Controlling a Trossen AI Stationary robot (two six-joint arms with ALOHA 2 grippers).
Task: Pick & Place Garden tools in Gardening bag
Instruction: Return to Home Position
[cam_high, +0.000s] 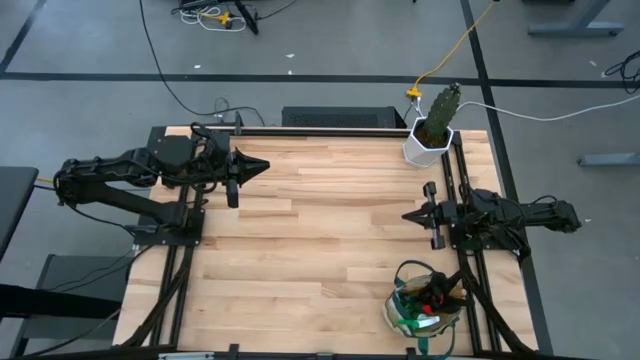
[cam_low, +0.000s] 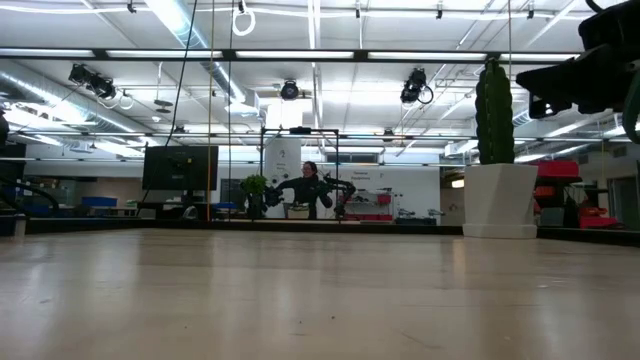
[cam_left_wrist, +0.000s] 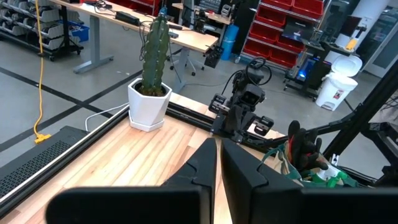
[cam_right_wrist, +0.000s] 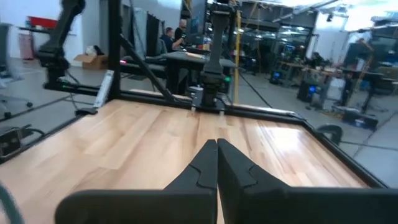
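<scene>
The gardening bag (cam_high: 394, 310), beige with green trim, stands at the table's near right corner; it also shows in the left wrist view (cam_left_wrist: 277, 158). Garden tools stick out of its top: something red and black (cam_high: 436, 291) and something green and white (cam_high: 421, 320). My left gripper (cam_high: 264, 165) hovers over the far left of the table, pointing right, shut and holding nothing (cam_left_wrist: 219, 149). My right gripper (cam_high: 408, 214) is at the right side, pointing left, level, shut and holding nothing (cam_right_wrist: 217, 146). Both grippers are well away from the bag.
A green cactus in a white hexagonal pot (cam_high: 432, 128) stands at the far right corner (cam_left_wrist: 149, 93). Black frame rails (cam_high: 470, 290) run along both sides by the arm bases. The bare wooden tabletop (cam_high: 320, 240) lies between the arms. A person (cam_low: 310, 185) is far behind the table.
</scene>
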